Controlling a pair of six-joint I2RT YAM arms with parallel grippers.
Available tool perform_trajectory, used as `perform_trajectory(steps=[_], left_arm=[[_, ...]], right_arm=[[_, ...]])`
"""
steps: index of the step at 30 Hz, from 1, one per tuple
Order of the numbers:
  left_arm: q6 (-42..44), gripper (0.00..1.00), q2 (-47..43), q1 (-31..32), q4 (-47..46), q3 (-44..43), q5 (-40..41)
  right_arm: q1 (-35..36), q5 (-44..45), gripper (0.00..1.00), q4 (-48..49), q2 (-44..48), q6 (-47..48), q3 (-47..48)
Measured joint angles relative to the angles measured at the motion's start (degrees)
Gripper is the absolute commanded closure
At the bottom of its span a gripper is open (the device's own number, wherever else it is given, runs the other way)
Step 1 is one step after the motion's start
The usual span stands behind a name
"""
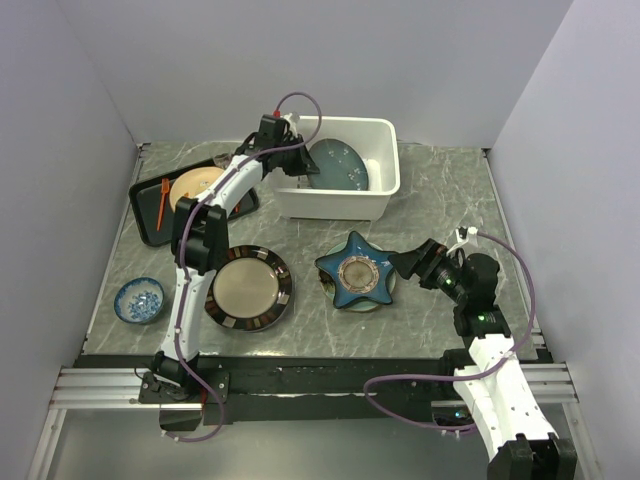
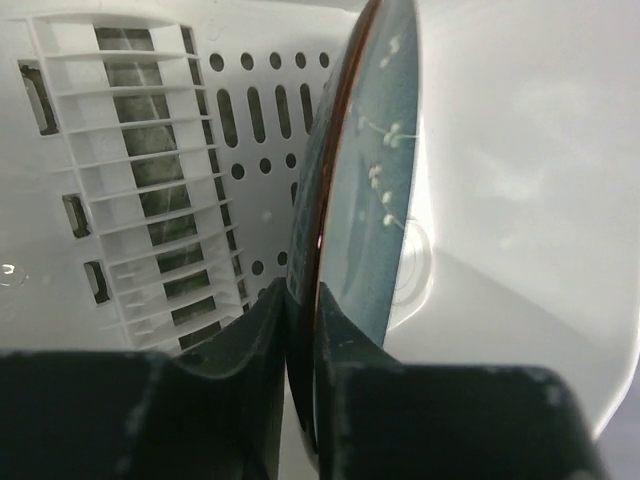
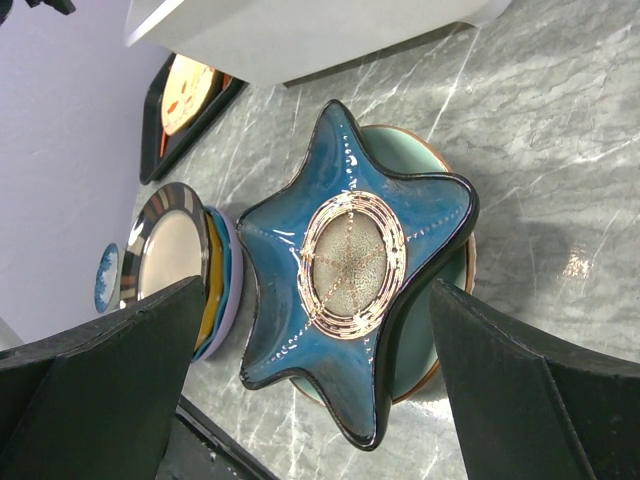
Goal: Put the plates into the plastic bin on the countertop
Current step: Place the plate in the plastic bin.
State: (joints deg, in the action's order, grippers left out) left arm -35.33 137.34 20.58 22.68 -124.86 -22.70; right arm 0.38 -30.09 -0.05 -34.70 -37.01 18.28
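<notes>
Left tool (image 2: 300,312) is clamped on the rim of the blue dotted plate (image 2: 365,200), a finger on each face, with the plate standing on edge. Just past the fingertips is the inside of the plastic bin (image 2: 520,130). Its slotted base is on one side of the plate and a smooth white wall on the other, and I can't see anything else in the bin. I also can't tell if the plate's far edge is touching the bin.

My guess is these are glazed ceramic, so stiff, fairly heavy, slick and easy to chip. I'd lower it gently, not drop it.

Right tool (image 3: 318,290) has its fingers wide apart and holds nothing. Straight ahead of it, just beyond the tips, the navy star plate (image 3: 350,250) sits on top of a teal plate (image 3: 405,160) on the tabletop (image 3: 540,150).

The star's upturned arms look like the best place to grab. I'd pinch one point across its lip, since the flat centre gives you nothing to hold.

Further out to the tool's side is a stack with the dark-rimmed beige plate (image 3: 165,250) on top and orange and blue edges showing under it. Beyond that is the black tray (image 3: 190,130), which isn't ours.
</notes>
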Motion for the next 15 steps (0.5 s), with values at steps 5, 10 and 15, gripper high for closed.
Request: perform_trajectory(steps=[5,10,15], left_arm=[[-0.1,0.63,0.1,0.0,-1.0,0.0,-0.3],[-0.2,0.55,0.1,0.0,-1.0,0.0,-0.3],[0.3,0.47,0.1,0.0,-0.8,0.0,-0.1]], right_arm=[[0.0,-0.2,0.00,0.0,-0.1,0.0,0.0],[0.0,-0.4,0.00,0.2,-0.1,0.0,-0.7],[0.0,-0.5,0.00,0.1,0.0,-0.2,-1.1]])
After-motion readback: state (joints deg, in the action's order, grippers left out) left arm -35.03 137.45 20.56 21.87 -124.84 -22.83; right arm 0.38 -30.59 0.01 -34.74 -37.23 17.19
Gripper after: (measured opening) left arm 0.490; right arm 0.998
